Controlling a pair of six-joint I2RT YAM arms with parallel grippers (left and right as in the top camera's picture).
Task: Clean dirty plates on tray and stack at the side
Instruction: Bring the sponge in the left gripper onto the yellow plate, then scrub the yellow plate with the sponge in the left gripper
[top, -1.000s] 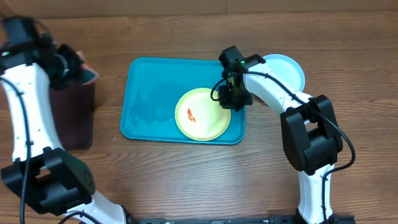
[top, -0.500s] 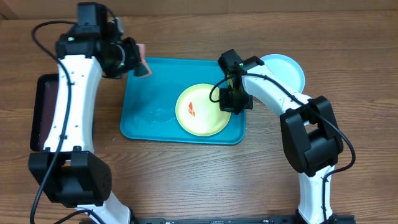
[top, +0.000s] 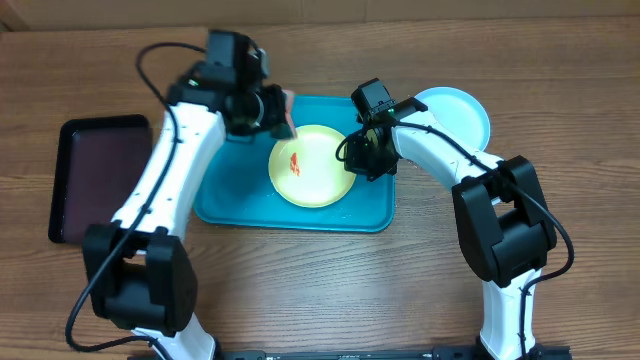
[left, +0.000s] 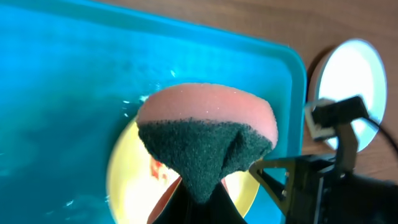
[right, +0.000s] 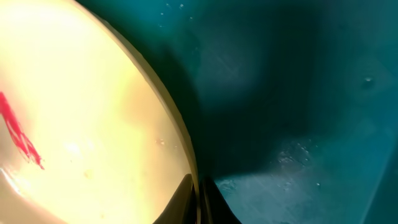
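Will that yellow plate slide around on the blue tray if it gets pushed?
Likely slippery: the tray looks wet. The yellow plate looks thin and light, so it would probably skid without the right gripper pinching its rim.

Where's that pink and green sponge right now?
In the overhead view, the sponge is pinched in the left gripper, over the tray near its far edge, by the yellow plate's far-left rim.

Reads as a robotics lab bench: plain wood-grain worktop (top: 320, 290), white-and-black left arm (top: 160, 190) and right arm (top: 445, 150) based at 7 and 5 o'clock, loose black cables looped along both.
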